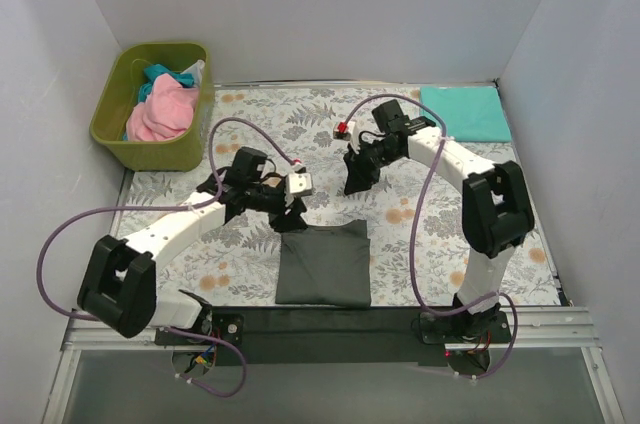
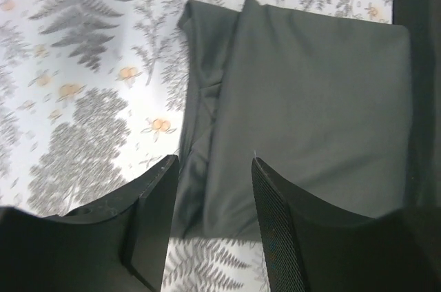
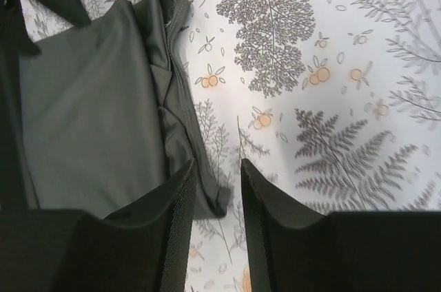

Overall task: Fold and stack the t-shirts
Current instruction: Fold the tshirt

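A dark charcoal grey t-shirt (image 1: 322, 262) lies folded in a rectangle on the floral cloth near the front edge. It also shows in the left wrist view (image 2: 310, 99) and the right wrist view (image 3: 89, 113). My left gripper (image 1: 290, 206) hovers over the shirt's far left corner, open and empty (image 2: 212, 164). My right gripper (image 1: 355, 184) hovers beyond the shirt's far right corner, open and empty (image 3: 216, 164). A teal-green shirt (image 1: 467, 111) lies folded flat at the back right. A pink shirt (image 1: 162, 112) and a teal one (image 1: 152, 79) lie crumpled in the bin.
An olive-green plastic bin (image 1: 120, 134) stands at the back left, off the cloth's corner. The floral table cloth (image 1: 260, 114) covers the table. White walls close in the back and both sides. A black base strip (image 1: 330, 324) runs along the front edge.
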Controlling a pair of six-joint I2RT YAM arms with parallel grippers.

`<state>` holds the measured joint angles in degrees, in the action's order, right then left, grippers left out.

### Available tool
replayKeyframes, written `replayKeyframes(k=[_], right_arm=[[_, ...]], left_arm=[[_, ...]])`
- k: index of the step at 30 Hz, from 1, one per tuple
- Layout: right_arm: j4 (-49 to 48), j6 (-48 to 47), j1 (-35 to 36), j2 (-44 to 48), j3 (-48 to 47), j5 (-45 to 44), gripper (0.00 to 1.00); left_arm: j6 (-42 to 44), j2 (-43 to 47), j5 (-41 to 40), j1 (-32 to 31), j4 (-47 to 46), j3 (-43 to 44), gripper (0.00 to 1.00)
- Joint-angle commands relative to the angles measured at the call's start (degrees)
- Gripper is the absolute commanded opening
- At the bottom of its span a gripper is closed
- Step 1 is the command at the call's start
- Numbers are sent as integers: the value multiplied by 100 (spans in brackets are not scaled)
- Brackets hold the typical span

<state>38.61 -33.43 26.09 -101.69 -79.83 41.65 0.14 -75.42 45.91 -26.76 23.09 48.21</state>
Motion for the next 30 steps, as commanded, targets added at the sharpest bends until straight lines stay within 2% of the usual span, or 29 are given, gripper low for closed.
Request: replayKeyframes(k=[1, 6, 11, 14, 18, 23, 25, 30], right_arm=[[-37, 555, 133, -754, -444, 844, 33], [-318, 969, 265, -1466, -691, 1380, 27], [-556, 1242, 520, -1906, -341, 1618, 23], [-872, 1374, 608, -1925, -77, 1426, 24], [-1101, 1436, 661, -1951, 231, 1136, 31], [-1312, 1489, 784, -2047, 389, 644, 27], [-1338, 1436, 819, -2083, 451, 529, 25], [-1339, 1410, 819, -2215, 521, 449, 22]], left_arm=[[-181, -358, -55, -364, -365, 119, 45], [-374, -798, -179, -724, -621, 137, 45], [-471, -1027, -608, -1015, -1227, -170, 45], [-506, -1194, -732, -1138, -1456, -276, 45], [-620, -1370, -838, -1313, -1632, -347, 43], [-717, -1467, -1040, -1410, -1948, -531, 42], [-726, -1502, -1128, -1437, -1984, -540, 38], [-595, -1266, -1005, -1472, -1975, -610, 17]])
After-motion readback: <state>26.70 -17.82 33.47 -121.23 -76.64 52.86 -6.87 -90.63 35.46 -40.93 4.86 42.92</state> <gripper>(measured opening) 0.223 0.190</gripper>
